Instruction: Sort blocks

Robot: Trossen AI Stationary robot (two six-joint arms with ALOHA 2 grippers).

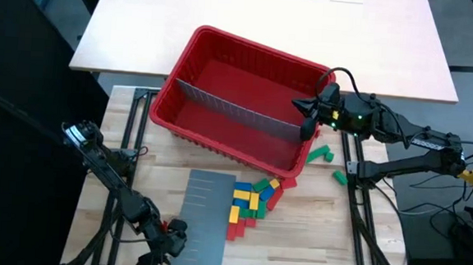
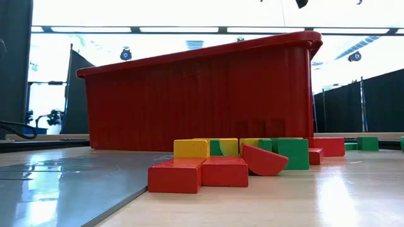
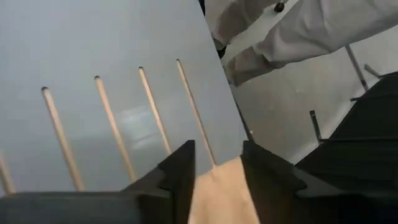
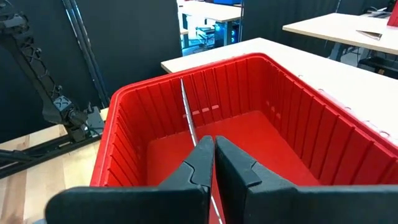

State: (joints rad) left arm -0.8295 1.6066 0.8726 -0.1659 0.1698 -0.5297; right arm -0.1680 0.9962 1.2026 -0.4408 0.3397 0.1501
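The blocks [image 1: 253,201] are heaped on the desk [image 1: 312,236] just beside the red bin [image 1: 224,74] and the grey slotted panel [image 1: 205,221]. The right hand [image 1: 310,119] is closed on nothing above the bin. The left hand [image 1: 172,242] is held spread at the desk's near edge.
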